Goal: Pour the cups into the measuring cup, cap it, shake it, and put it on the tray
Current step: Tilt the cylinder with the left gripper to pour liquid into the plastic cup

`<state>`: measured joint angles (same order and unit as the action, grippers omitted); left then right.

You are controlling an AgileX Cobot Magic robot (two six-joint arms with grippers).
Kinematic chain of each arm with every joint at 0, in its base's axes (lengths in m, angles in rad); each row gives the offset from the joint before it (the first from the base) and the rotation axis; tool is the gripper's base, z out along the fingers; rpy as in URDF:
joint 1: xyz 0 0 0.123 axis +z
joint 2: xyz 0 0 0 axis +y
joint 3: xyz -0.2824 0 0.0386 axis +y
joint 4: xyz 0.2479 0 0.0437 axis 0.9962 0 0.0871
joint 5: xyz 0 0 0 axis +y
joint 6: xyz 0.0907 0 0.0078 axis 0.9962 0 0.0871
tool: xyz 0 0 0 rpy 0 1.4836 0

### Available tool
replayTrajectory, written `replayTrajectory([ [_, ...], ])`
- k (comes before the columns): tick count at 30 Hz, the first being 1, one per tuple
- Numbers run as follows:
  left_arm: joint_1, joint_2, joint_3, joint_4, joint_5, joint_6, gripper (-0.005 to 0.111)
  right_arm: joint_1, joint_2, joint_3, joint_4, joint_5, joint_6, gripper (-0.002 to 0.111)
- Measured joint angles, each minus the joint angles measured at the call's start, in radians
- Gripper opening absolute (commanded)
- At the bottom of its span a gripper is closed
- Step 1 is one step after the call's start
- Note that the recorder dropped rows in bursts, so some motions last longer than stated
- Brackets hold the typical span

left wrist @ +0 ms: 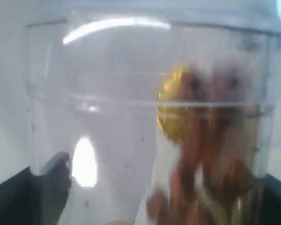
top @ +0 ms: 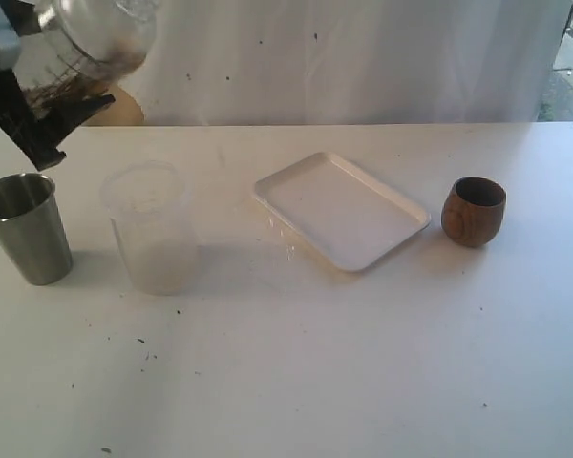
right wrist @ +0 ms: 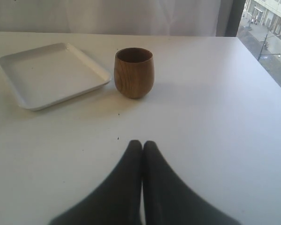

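Measuring cup point(top: 95, 38) up in the air at the far left, tilted, clamped between the wide-spread fingers of the left gripper point(top: 53, 114). Brown and yellowish bits inside, way too blurry to name. Down on the table point(top: 363, 363): steel tumbler point(top: 27, 227) at the left edge, frosted plastic cup point(top: 153, 229) just right of it. Tray point(top: 342, 210) around the middle. Wooden cup point(right wrist: 134, 72) right of the tray, close but not touching. Right gripper point(right wrist: 142, 150) pinched fully closed, holding nothing, on the near side of the wooden cup.
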<state>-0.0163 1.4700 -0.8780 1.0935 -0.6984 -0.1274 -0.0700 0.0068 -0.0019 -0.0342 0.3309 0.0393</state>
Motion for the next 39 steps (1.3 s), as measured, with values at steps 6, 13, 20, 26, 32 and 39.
replayTrajectory([
  [6, 0.022, 0.000, 0.013, -0.102, 0.035, 0.111, 0.000, 0.000, 0.000, 0.000, 0.000, 0.000, 0.000, 0.000],
  [13, 0.024, 0.010, -0.012, -0.173, 0.321, 0.505, 0.000, 0.000, 0.000, 0.000, 0.000, 0.000, 0.000, 0.000],
  [20, 0.026, 0.014, -0.037, -0.194, 0.358, 0.816, 0.000, 0.000, 0.000, 0.000, 0.000, 0.000, 0.000, 0.000],
  [26, 0.026, 0.015, -0.037, -0.194, 0.375, 0.932, 0.000, 0.000, 0.000, 0.000, 0.000, 0.000, 0.000, 0.000],
  [32, 0.026, 0.015, -0.037, -0.184, 0.408, 1.026, 0.000, 0.000, 0.000, 0.000, 0.000, 0.000, 0.000, 0.000],
  [39, 0.026, 0.015, -0.037, -0.139, 0.428, 1.056, 0.000, 0.000, 0.000, 0.000, 0.000, 0.000, 0.000, 0.000],
])
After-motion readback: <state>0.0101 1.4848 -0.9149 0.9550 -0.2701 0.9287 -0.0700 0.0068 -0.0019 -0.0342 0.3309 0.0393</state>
